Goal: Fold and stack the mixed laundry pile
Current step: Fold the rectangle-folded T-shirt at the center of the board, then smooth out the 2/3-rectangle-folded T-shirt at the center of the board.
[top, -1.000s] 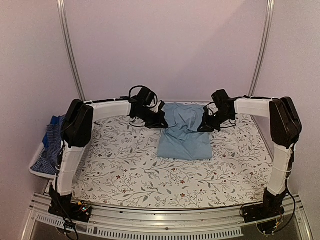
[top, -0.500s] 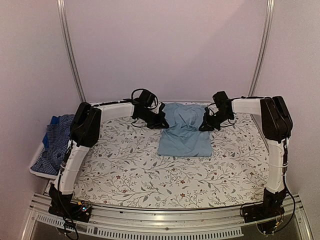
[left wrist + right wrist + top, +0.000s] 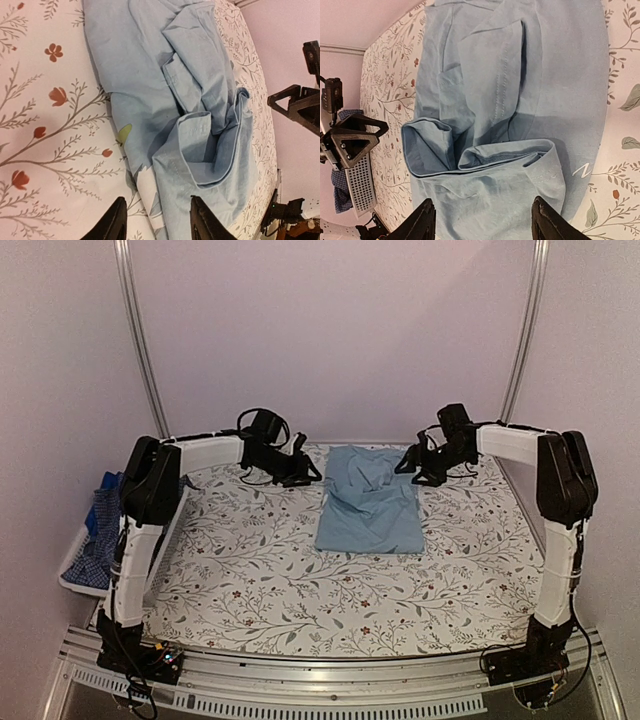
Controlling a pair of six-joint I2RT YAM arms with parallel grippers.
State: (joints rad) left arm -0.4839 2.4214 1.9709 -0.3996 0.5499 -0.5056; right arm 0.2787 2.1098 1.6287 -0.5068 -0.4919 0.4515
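Light-blue shirt [image 3: 368, 502] lying half-folded on the floral cloth [image 3: 250, 570] looks thin, floppy and basically weightless, so I'd pinch a hem or corner, not the bunched middle, and the left gripper [image 3: 299, 462] and right gripper [image 3: 411, 462] both hang beside its far end, jaws apart and empty.

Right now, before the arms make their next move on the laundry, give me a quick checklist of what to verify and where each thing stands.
1. Left gripper free of cloth: ok, jaws apart, nothing between them.
2. Right gripper free of cloth: ok, jaws apart, empty.
3. Light-blue shirt lying flat: not ok, its far half is bunched, with a cuff curled up.
4. Its near edge square: ok, straight in the top view.
5. More garments waiting: ok, checked shirt sits in the white basket on the left.
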